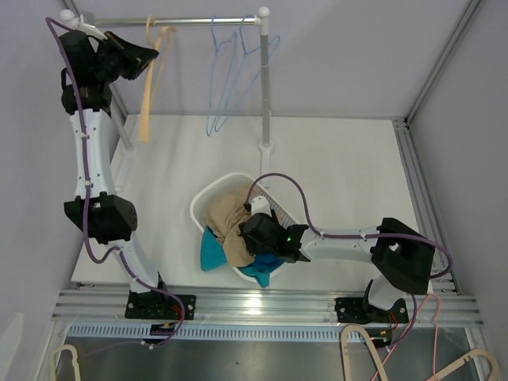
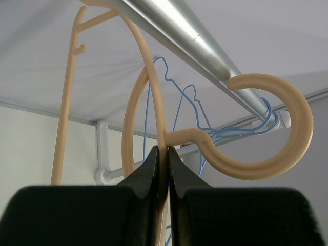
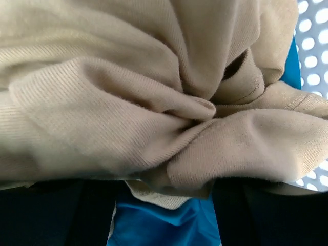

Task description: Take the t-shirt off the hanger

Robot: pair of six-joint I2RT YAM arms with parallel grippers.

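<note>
1. The right claw stands open. Its two dark fingers sit wide apart at the bottom of the wrist view, with cloth bulging between them. Whether either pad touches the fabric I cannot tell, since the fold hides the tips.
2. Right in front of it lies the t-shirt, beige ribbed knit gathered into a tight pucker at the centre. It is off the hanger and heaped in the white basket, on top of a teal cloth.
3. The shirt should handle as a light, limp thing. It is soft all through, slumps wherever it is not held, and its rib gives the pads good purchase. A raised fold or the thicker collar seam looks the best place to pinch. A flat single layer would likely slide away.
4. The left claw is closed on the neck of the beige hanger, its fingers nipped onto the thin stem just below the hook.
5. That hanger is bare and its hook is looped over the metal rail. It looks stiff, smooth plastic, so the narrow neck may twist or slip in a light grip.
6. Further along the rail hang blue wire hangers, apart from the beige one.
7. The basket sits on the white desk, between the arms and the rail.
8. Judged from this, the removal looks done. What is left is lifting the right claw clear and letting go of the hanger.
</note>
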